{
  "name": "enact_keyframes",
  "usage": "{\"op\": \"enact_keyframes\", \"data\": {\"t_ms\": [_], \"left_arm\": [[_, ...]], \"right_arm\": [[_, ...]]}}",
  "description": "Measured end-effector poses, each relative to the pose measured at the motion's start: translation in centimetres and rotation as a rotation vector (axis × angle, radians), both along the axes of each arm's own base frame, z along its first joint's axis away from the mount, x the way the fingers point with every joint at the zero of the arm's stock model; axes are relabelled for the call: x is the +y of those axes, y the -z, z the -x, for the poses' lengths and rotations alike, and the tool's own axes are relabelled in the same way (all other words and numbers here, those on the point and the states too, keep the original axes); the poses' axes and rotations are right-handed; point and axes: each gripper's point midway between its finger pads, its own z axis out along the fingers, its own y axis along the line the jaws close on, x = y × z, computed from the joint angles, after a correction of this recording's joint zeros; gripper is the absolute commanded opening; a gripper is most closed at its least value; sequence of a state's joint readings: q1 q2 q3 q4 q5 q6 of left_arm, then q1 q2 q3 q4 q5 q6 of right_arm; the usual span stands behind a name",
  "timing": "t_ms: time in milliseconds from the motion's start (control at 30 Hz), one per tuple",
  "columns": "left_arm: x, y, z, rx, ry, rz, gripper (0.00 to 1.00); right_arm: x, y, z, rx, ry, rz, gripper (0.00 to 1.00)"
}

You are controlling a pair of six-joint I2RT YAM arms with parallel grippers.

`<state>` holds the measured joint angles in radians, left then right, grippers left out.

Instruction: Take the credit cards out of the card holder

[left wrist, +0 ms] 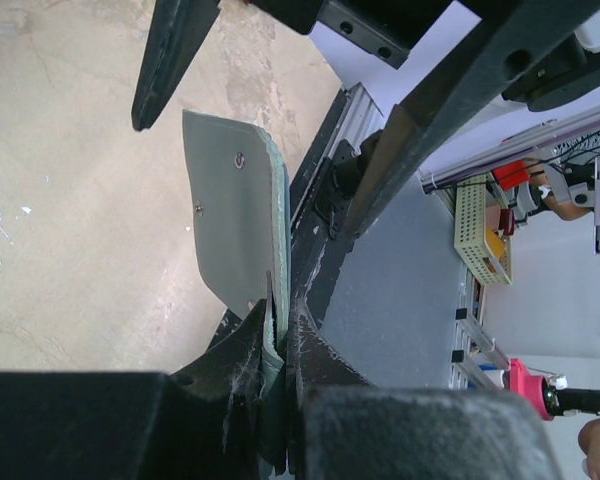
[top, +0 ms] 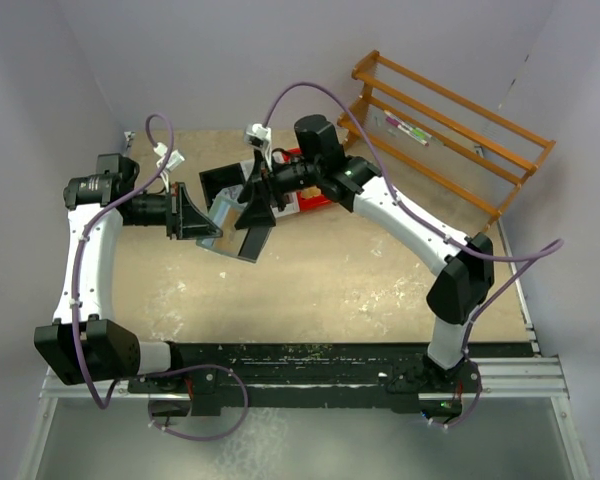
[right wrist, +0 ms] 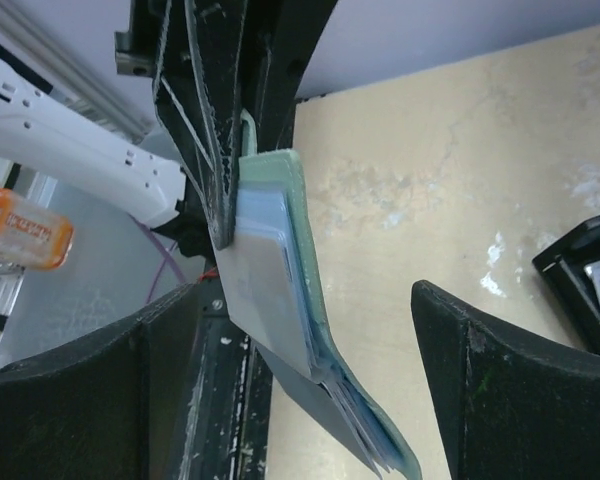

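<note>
Two left gripper [left wrist: 280, 335] fingers pinch the mint-green card holder [left wrist: 235, 210] aloft over the table [left wrist: 70, 200]. Your right gripper [right wrist: 300, 340] gapes around its floppy, slick pocket pages [right wrist: 298, 300]. Likely best: nip the thin, stiff pale card [right wrist: 260, 295] by its edge.

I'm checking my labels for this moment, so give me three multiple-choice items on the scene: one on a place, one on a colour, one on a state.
1. Where is the card holder? A pinched in the left gripper, above the table; B flat on the table; C clamped in the right gripper.
2. What colour is its cover? A red; B pale mint green; C orange.
3. How does the right gripper stand? A shut on a card; B out of view; C open, a finger on each side of the card holder.
Answers: 1 A, the left wrist view shows its fingers clamping the holder's edge; 2 B, seen in both wrist views; 3 C, the right wrist view shows gaps on both sides.
</note>
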<state>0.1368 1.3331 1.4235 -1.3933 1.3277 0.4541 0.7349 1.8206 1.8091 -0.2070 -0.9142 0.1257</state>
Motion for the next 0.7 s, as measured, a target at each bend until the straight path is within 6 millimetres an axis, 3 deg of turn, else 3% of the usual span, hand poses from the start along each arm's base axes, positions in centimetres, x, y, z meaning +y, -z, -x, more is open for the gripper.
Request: {"op": "enact_keyframes", "data": {"t_ms": [100,267,333,367,433,567,600,633,700], "left_arm": [[0.0,0.0,0.2,-0.008,0.007,0.003,0.03],[-0.1,-0.1,0.3,-0.016,0.014,0.008,0.03],[-0.1,-0.1,0.4,-0.017,0.015,0.006,0.03],[0.0,0.0,0.3,-0.025,0.015,-0.003,0.05],[0.1,0.2,0.2,-0.03,0.013,-0.015,0.23],[0.2,0.1,-0.3,-0.036,0.002,-0.021,0.84],[0.2,0.1,-0.3,-0.036,0.002,-0.021,0.95],[0.2,0.0,-0.5,-0.044,-0.002,-0.022,1.0],[0.2,-0.4,-0.9,-0.054,-0.017,-0.02,0.99]], "right_arm": [[-0.1,0.8,0.4,0.024,-0.029,0.02,0.67],[-0.1,1.1,1.4,0.042,-0.081,0.018,0.19],[-0.1,0.9,1.6,0.042,-0.095,0.01,0.03],[-0.1,0.9,1.9,0.054,-0.108,0.008,0.0],[-0.2,0.9,2.3,0.072,-0.125,0.002,0.0],[-0.1,1.2,2.3,0.123,-0.116,-0.013,0.0],[-0.1,1.4,1.9,0.149,-0.088,-0.017,0.0],[-0.2,1.5,1.5,0.183,-0.053,-0.022,0.0],[-0.4,1.6,0.2,0.247,0.048,-0.04,0.0]]}}
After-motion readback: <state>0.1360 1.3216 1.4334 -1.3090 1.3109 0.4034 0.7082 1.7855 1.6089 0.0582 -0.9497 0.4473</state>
